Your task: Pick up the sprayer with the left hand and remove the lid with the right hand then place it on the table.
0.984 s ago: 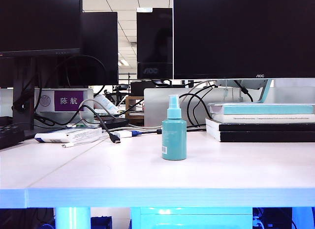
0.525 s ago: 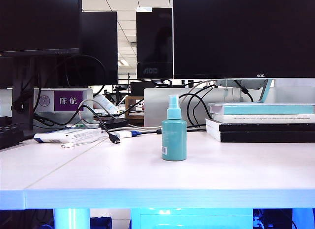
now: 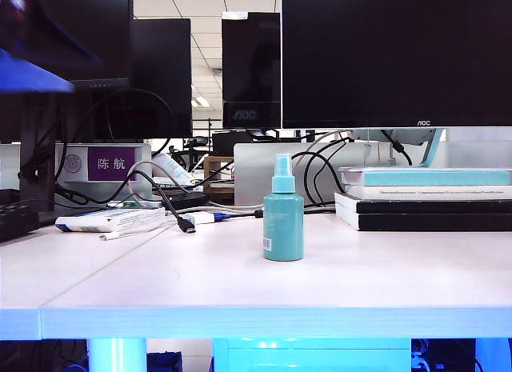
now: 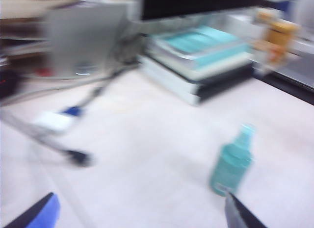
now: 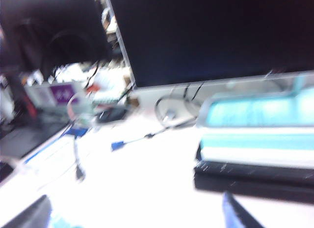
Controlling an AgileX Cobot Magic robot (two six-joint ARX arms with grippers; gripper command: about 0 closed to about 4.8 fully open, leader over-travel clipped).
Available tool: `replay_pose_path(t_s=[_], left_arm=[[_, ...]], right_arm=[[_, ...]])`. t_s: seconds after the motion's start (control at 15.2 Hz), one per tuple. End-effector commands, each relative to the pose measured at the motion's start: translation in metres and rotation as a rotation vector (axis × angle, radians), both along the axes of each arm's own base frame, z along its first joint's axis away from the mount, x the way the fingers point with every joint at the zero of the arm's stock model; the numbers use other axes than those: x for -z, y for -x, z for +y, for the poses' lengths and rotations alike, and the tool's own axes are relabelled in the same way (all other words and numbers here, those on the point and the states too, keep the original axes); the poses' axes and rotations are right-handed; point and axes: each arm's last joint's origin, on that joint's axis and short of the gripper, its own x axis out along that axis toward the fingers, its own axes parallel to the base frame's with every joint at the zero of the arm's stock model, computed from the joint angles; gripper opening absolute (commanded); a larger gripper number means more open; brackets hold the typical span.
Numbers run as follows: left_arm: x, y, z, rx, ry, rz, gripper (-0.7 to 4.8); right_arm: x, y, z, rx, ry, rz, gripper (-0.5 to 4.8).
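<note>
Nothing of the task is done yet. The sprayer (image 3: 283, 216) stands upright at the middle of the worktop (image 3: 160, 284), lid (image 3: 282, 166) on its top, with no end effector touching it. Grasp, lid pull and set-down all remain.

The left end effector (image 4: 142, 215) hangs above the worktop with fingers spread wide and released — in its wrist view the sprayer (image 4: 232, 162) sits just past one fingertip (image 4: 240, 215), toward 1 o'clock from the gap. The right end effector (image 5: 132, 213) is likewise spread and holds nothing; its blurred view shows books (image 5: 255, 135) and cables, and just a bit of the sprayer at the bottom left.

Against the earlier exterior frames, a dark blurred arm part (image 3: 36, 44) has come into the corner at 10 o'clock, and a sliver at 1 o'clock too — the sprayer has not moved.
</note>
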Motion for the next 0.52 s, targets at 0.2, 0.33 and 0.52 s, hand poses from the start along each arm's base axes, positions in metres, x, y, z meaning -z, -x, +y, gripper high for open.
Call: replay_pose_path(t_s=[0.2,0.33,0.52], left_arm=[[0.051,-0.029,-0.029,0.232,-0.063,0.037,4.79],[0.063,-0.041,-0.041,0.283,-0.077,0.064,4.79],[0.067,-0.072,-0.070,0.382,-0.109,0.017,4.79]], right_arm=[[0.006,-0.023,0.001,-0.130,0.000,0.085,4.79],[0.009,-0.031,0.000,-0.171,-0.004,0.118,4.79],[0.019,-0.044,-0.002,-0.223,-0.008,0.154,4.79]])
